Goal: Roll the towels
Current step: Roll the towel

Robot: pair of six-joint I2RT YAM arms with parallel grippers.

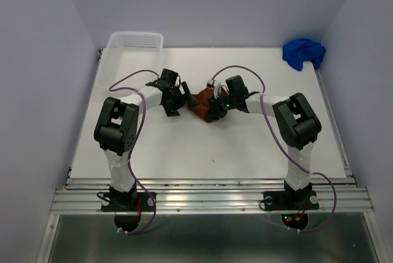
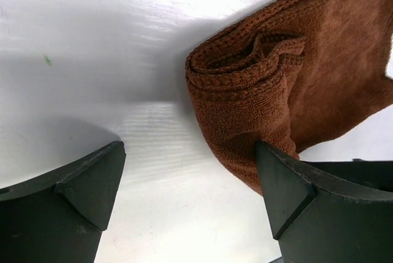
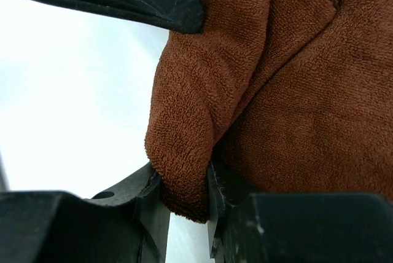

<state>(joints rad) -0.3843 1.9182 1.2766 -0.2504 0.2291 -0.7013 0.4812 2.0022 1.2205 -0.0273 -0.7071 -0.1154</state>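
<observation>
table (image 1: 202, 152): everything sits on it.
left arm (image 1: 120, 128): stands at the near edge, on the left, and reaches in to the middle.
right arm (image 1: 298, 125): stands at the near edge, on the right, and reaches in to the middle.
basket (image 1: 134, 45): in the far left corner.
corner towel (image 1: 303, 53): in the far right corner, well apart from the basket and both arms.
mid towel (image 1: 201, 103): in the middle, between the two grippers.
left gripper (image 1: 177, 100): just left of the mid towel; the towel's end lies by one finger.
right gripper (image 1: 214, 110): just right of the mid towel; a fold of it sits between the fingers (image 3: 123, 226).
</observation>
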